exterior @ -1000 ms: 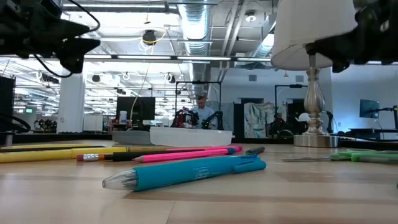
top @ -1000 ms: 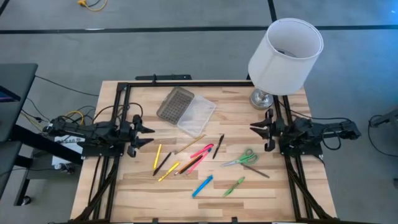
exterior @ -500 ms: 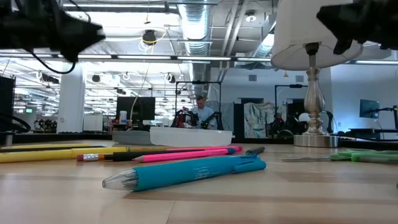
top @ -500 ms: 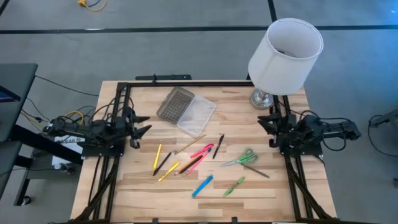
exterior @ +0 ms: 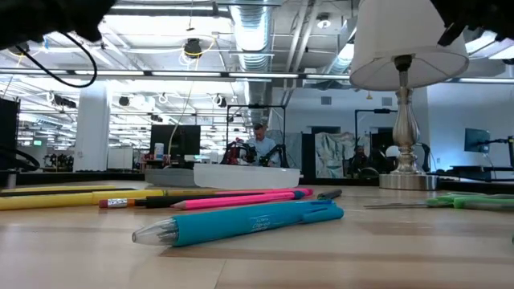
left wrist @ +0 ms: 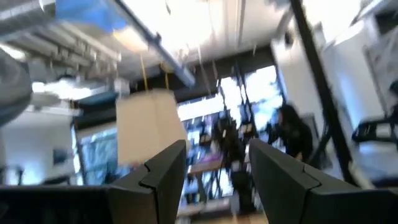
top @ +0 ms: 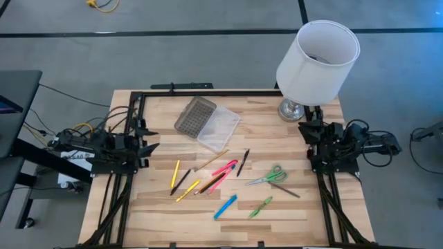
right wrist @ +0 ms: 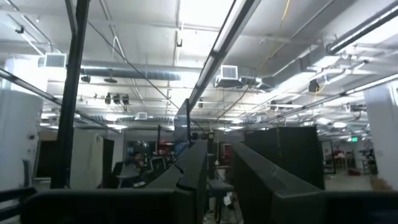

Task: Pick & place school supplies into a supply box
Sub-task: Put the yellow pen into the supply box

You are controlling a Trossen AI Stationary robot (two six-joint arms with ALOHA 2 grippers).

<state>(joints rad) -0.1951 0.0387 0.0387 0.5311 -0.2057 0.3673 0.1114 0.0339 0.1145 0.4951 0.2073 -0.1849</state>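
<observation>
School supplies (top: 221, 177) lay scattered mid-table, untouched, just in front of the supply box (top: 207, 122), which sat open toward the table's far side, near the lamp (top: 316, 57). Over the past second we had pulled both arms back toward the table's edges and tipped their wrists upward, so we judged the task not yet begun. Our left gripper (left wrist: 217, 177), at the left edge, had its fingers parted with nothing between them. Our right gripper (right wrist: 219, 171), at the right edge, showed a narrow gap, also empty.
</observation>
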